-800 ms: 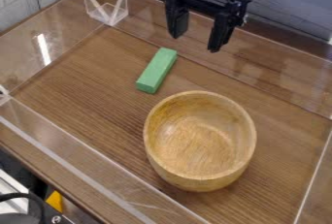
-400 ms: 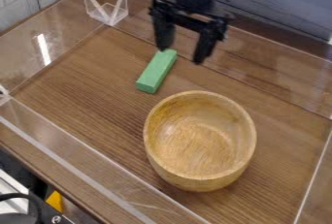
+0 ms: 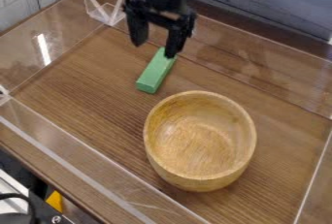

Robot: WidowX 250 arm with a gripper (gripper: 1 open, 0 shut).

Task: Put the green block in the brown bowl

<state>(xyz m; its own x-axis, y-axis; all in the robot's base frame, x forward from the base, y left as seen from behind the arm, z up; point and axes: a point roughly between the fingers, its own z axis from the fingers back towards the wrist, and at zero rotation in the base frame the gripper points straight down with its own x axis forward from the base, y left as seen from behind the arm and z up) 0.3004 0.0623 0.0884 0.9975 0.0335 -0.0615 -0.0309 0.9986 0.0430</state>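
Note:
The green block lies flat on the wooden tabletop, up and left of the brown bowl, a short gap apart from its rim. My black gripper points down just above the block's far end, its two fingers spread wide with nothing between them. The right finger overlaps the block's far tip in this view; whether it touches, I cannot tell. The bowl is upright and holds nothing.
Clear acrylic walls fence the wooden table on the left and front. A small clear stand sits at the back left, close to my gripper. A pale wall runs behind the table.
My gripper has moved left and downward, from the back right of the block to right over its far end. Block and bowl have stayed put; the fingers stayed spread.

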